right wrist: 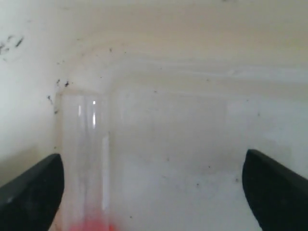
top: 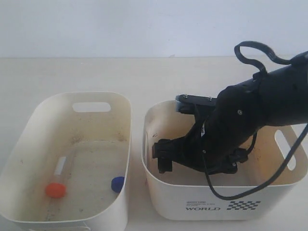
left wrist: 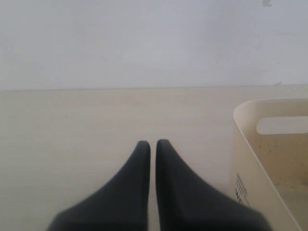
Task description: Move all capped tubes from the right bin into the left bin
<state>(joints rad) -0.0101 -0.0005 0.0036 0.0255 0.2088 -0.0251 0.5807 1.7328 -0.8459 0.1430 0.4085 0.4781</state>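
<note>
Right gripper (right wrist: 153, 161): jaws spread wide inside WORLD-printed cream plastic bin (top: 183, 192), clear orange-red-capped tube (right wrist: 85, 159) between them. Left gripper (left wrist: 153, 144): closed, empty.

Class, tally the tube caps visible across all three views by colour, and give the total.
Orange-red caps: 2
Blue caps: 1
Total: 3

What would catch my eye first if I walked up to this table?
The black arm reaches into the right bin printed WORLD, its hand open around a clear tube. In the left bin, an orange-red cap and a blue cap glow against the grimy cream floor.
</note>
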